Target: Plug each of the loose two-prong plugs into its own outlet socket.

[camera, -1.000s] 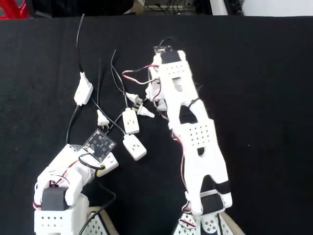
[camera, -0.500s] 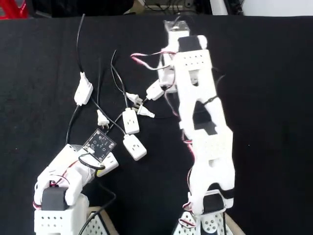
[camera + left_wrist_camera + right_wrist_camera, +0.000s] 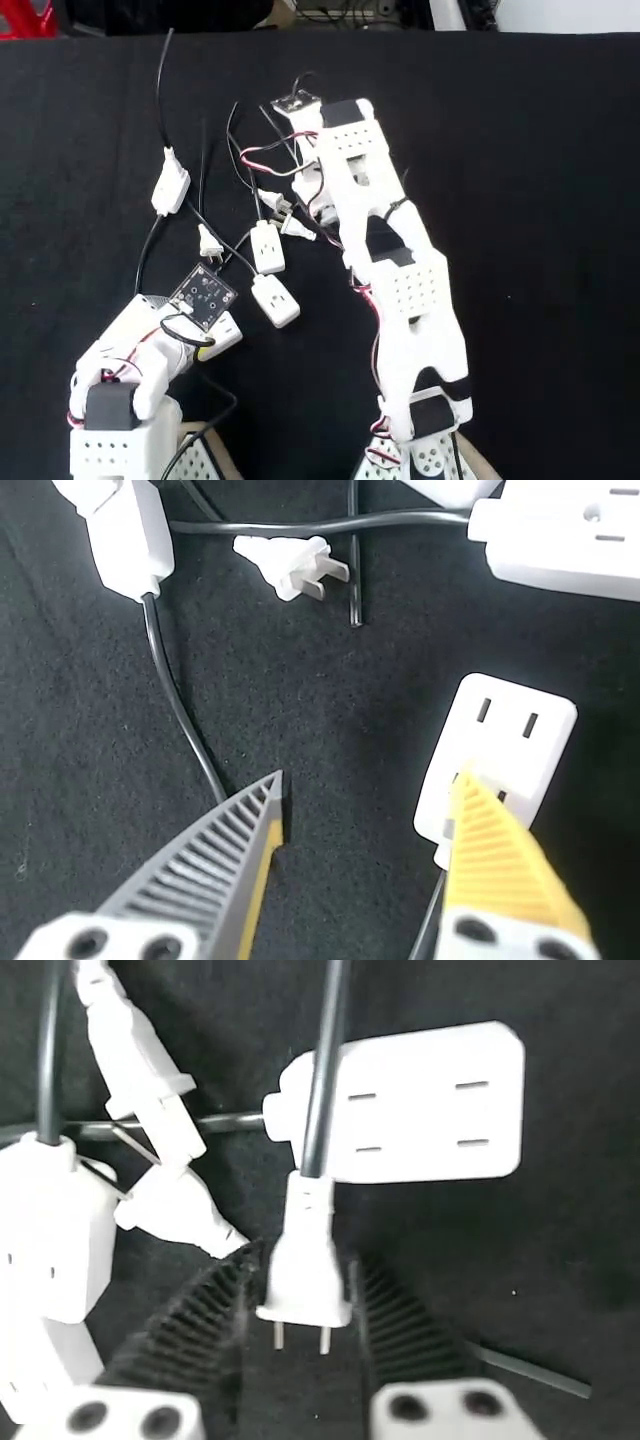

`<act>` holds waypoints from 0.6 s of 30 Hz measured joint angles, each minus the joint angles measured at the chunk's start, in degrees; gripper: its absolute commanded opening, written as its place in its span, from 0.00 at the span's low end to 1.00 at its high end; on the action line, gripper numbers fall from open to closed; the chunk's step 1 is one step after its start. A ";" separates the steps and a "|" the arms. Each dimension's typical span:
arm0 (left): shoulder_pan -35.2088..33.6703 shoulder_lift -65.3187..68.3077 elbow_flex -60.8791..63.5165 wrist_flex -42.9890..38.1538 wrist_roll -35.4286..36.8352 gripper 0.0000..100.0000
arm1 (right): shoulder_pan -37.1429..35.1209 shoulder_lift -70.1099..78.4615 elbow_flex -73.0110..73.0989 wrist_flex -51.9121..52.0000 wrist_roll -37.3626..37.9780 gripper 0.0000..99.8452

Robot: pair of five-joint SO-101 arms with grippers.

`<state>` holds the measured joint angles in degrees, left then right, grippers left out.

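1. Gripping now: the right gripper point(image 3: 305, 1260) is clenched on a white two-prong plug with a black cord point(image 3: 303, 1285). It holds the plug by the body, prongs pointing back toward the wrist camera.
2. Location: the plug sits just beside a white two-socket outlet block point(image 3: 420, 1100), and its cord runs across that block's face.
3. Step in hand, as I read it: orient the plug, then insert it. The prongs face away from the slots, so it likely needs a flip or regrip before any push.
4. To do it well: set both prongs parallel to one slot pair, come in square, and push along the prong axis. The block lies loose on the black cloth table point(image 3: 540, 200) and will probably slide unless braced.
5. The left gripper point(image 3: 368, 780) is released, jaws spread. Its yellow finger point(image 3: 490, 850) overlaps the edge of a white square outlet block point(image 3: 500, 745), but I can't tell if they touch. The grey finger point(image 3: 220, 870) is over a black cord.
6. Other plugs: a small white loose plug point(image 3: 290, 570) lies near the cords. A long white plug point(image 3: 140, 1060) and a stubby white plug point(image 3: 180, 1210) crowd the held one, so there is a snag risk.
7. Writing: no brand, rating or label is legible on any plug or block.
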<state>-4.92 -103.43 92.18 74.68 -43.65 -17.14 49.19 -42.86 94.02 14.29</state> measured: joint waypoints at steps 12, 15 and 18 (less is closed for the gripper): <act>0.00 0.00 0.00 0.00 0.00 0.26 | 0.00 0.00 0.00 4.48 0.09 0.24; 0.00 0.00 0.00 0.00 0.00 0.26 | 1.05 0.00 0.00 4.48 0.44 0.24; 0.00 0.00 0.00 0.00 0.00 0.26 | 2.64 0.00 -0.09 4.48 0.62 0.24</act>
<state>-4.92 -103.43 92.18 74.68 -43.65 -14.51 49.19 -42.95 98.51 14.90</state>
